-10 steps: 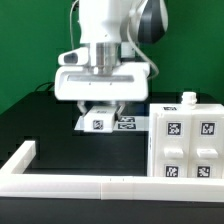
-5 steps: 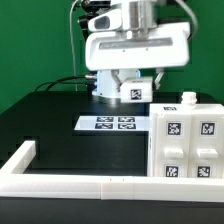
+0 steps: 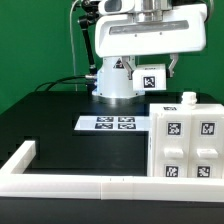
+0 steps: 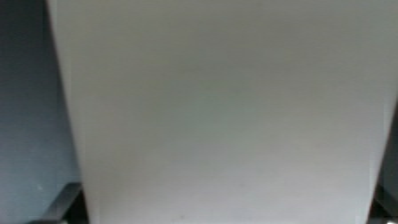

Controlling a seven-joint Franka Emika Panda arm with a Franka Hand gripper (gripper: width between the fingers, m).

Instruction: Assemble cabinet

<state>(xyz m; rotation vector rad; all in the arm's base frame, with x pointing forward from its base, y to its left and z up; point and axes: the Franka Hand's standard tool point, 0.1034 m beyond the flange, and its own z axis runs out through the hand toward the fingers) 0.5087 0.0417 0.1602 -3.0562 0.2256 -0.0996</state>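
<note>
The cabinet (image 3: pixel 185 140) is a large white box with black-and-white tags on its front, standing at the exterior view's right with a small white knob on top. My gripper (image 3: pixel 150 72) is high above the table, up and to the left of the cabinet in the exterior view. It is shut on a small white tagged block (image 3: pixel 151 80) that hangs between the fingers. In the wrist view the block's plain white face (image 4: pixel 222 110) fills nearly the whole picture and leaves only dark strips of background at the sides and the dark finger tips showing at the bottom corners.
The marker board (image 3: pixel 112 123) lies flat on the black table behind the middle. A long low white border rail (image 3: pixel 80 186) runs along the front edge and turns back at the exterior view's left. The arm's white base (image 3: pixel 118 82) stands at the back.
My gripper has risen from just above the marker board and moved toward the exterior view's right, carrying the small tagged block up with it. The cabinet has not moved.
</note>
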